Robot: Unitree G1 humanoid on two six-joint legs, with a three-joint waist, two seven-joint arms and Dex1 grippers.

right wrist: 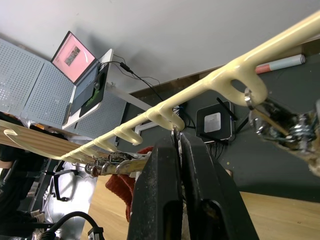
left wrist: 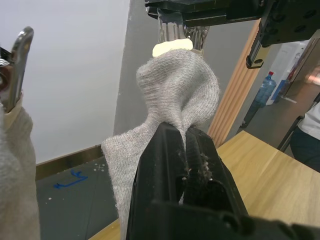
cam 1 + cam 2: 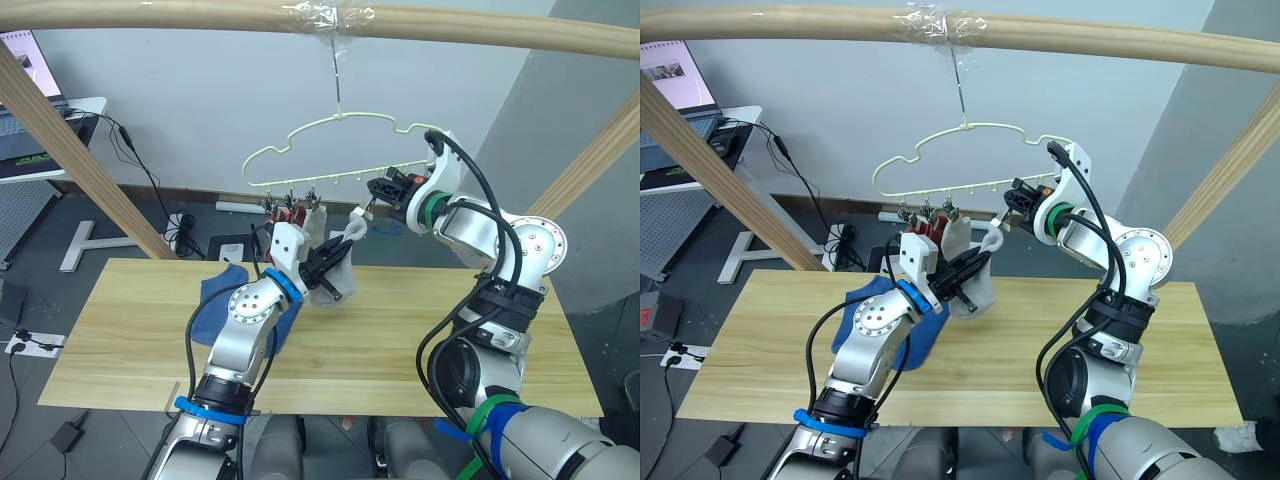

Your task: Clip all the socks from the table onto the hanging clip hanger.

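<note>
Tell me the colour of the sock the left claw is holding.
Light grey: the sock pinched by the left claw shows best in the left wrist view.

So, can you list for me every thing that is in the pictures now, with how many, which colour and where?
clip hanger: one, pale yellow, hooked on the pole frame above the table
clips: a row, grey metal, under the hanger
grey socks: two, one hanging from a clip, one at the next clip
rust red socks: count unclear, hanging at the hanger's left end
blue socks: a heap, count unclear, on the table's left part
table: one, light wood
pole frame: one, wood
laptop: one, pink screen, on a far desk
left gripper: shut on the grey sock
right gripper: shut on a clip
</note>
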